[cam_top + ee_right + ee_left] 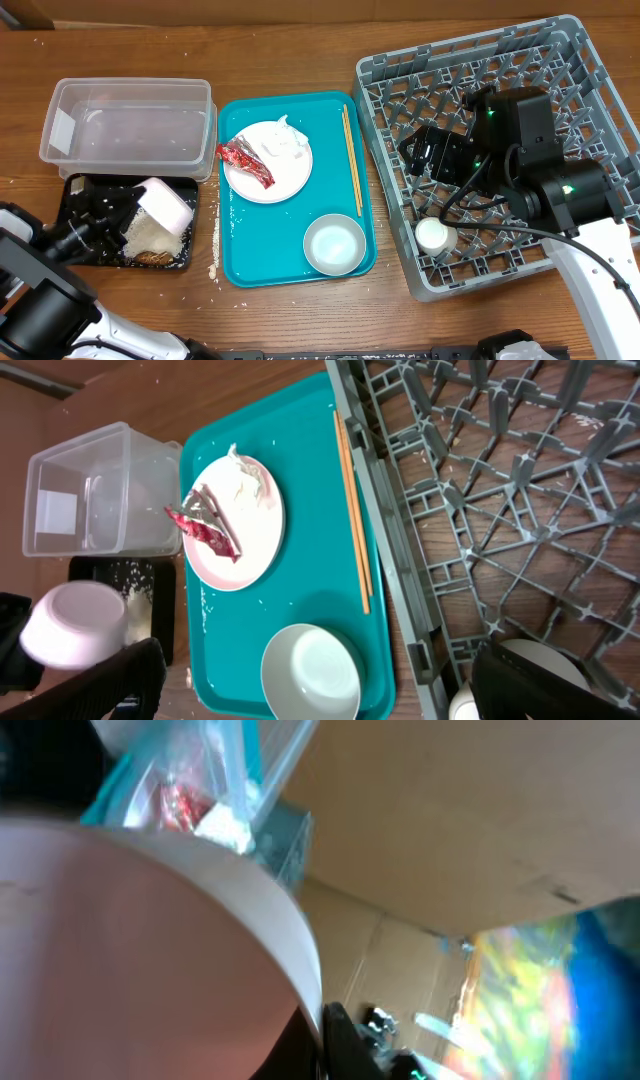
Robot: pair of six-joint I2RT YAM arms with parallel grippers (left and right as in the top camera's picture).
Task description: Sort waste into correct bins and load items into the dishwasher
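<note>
The left fingers (335, 1045) grip a tilted white bowl (165, 205) above the black tray (78, 197) left of the teal tray (240, 250), over a heap of rice (150, 236). The right fingers (522, 682) hang spread wide and empty over the grey rack (590, 80) right of the teal tray, near a small cup (436, 235). On the teal tray sit a plate (285, 172) with a red wrapper (245, 163) and tissue (290, 140), chopsticks (351, 160) and a second bowl (334, 243).
</note>
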